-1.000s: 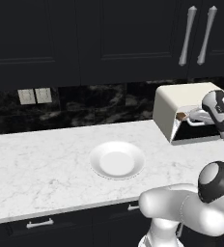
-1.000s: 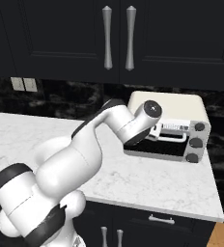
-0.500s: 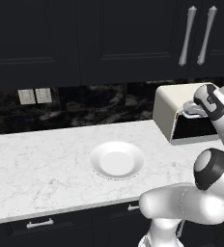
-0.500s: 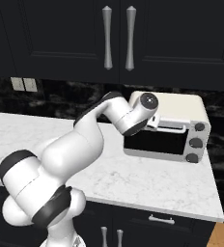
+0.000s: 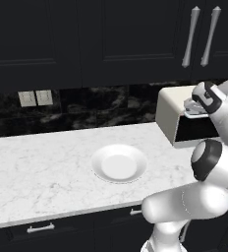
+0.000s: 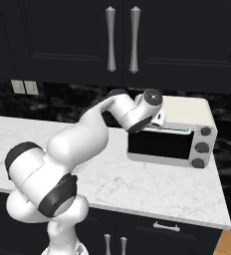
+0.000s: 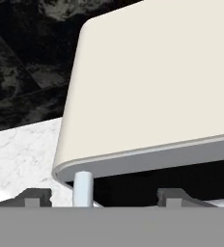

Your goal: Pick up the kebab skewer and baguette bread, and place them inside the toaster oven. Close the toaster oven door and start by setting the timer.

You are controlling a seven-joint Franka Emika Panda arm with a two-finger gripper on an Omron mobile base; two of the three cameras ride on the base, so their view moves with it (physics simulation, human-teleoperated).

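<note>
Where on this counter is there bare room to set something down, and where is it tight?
Open marble lies left of the white plate, out to the counter edge below the wall outlets. A second bare patch sits in front of the toaster oven, toward the counter's front edge. It is crowded at the toaster oven door, where the claw hangs by its handle.

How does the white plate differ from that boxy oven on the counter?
The plate is white, round and low, lying flat in the middle of the counter; the toaster oven is a cream, rounded box that stands tall by the wall. The plate sits apart from the arm; the toaster oven has the gripper at its door handle. Both rest on the same marble counter.
</note>
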